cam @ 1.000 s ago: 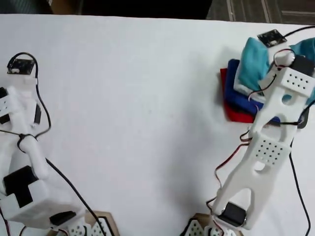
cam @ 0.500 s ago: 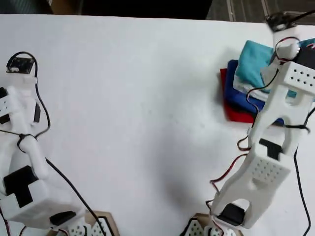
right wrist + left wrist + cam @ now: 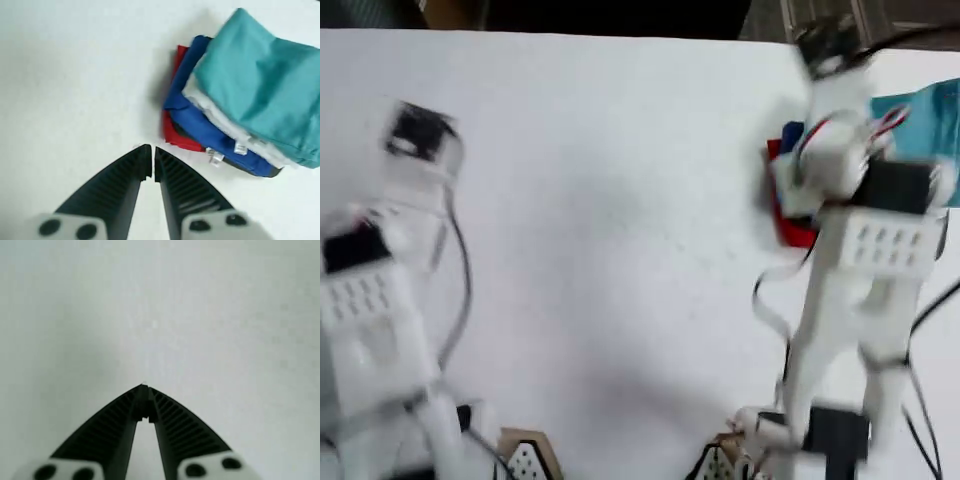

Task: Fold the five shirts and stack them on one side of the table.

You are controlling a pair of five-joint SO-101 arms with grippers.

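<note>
At the table's far right side sits the stack of folded shirts: teal shirt on top, then a white layer, blue shirt, and red shirt lowest. A dark edge shows under the blue, and I can't tell if it's a fifth. By my read, folding is done or nearly so. The pile lies straight on the table. My right gripper hangs near the stack, fingers at a thin slit, empty. My left gripper is over bare table, tips pressed together, empty.
</note>
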